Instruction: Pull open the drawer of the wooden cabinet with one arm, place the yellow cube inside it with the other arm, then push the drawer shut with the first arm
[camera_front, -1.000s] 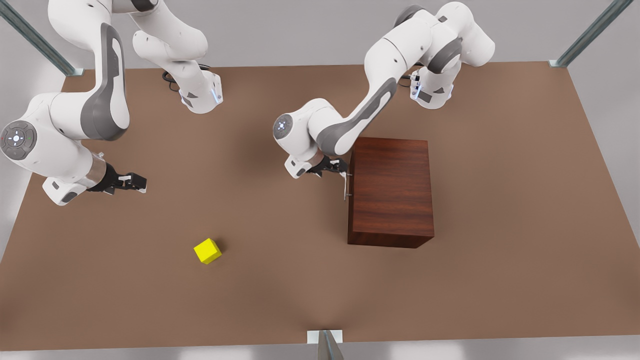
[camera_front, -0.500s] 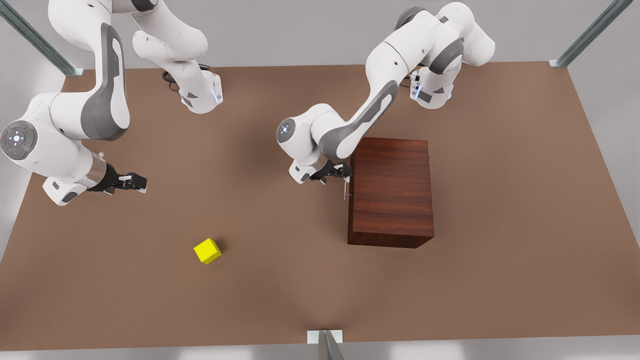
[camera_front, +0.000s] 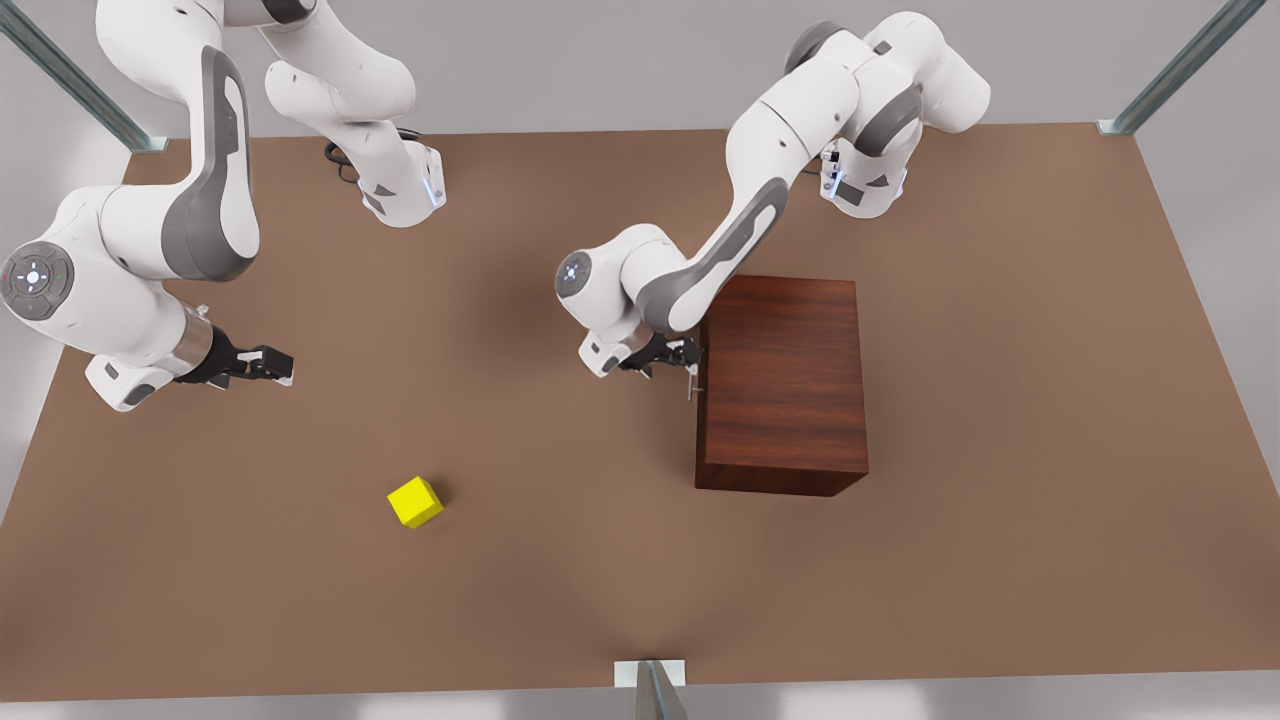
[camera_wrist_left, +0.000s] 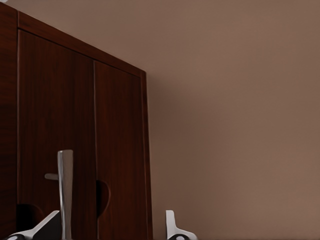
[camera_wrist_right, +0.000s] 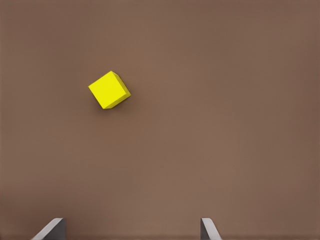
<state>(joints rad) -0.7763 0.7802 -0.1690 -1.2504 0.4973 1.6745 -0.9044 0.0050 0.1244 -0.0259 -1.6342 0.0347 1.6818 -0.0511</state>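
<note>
Brown bench (camera_front: 560, 590) under everything. Wooden cabinet (camera_front: 785, 385) standing on it, directly ahead of the left hand (camera_front: 682, 356), drawer (camera_wrist_left: 55, 130) flush in the cabinet front, not pulled out. Two white arms: first arm (camera_front: 720, 240) reaching down from its base to the cabinet's handle side; other arm (camera_front: 130, 260) waiting well off to the far side of the bench from the left hand, clear of the cabinet. Left hand at the silver bar handle (camera_wrist_left: 65, 192), fingers spread; in the left wrist view one fingertip (camera_wrist_left: 47, 227) right against the handle, the other fingertip (camera_wrist_left: 175, 230) out past the cabinet's edge over bare bench, so handle sits near one finger, not centred in the gap; contact between finger and bar not resolvable. Handle post joining the bar to the drawer front visible just beyond that finger. Right hand (camera_front: 262, 365) hanging above the bench, fingers wide apart, gripping nothing; both fingertips (camera_wrist_right: 52, 230) at the frame edge in the right wrist view. Yellow cube (camera_front: 415, 502) resting on the bench, ahead of the right hand and well apart from it, corner turned toward the hand (camera_wrist_right: 109, 90); well apart from the left hand and the cabinet too.
</note>
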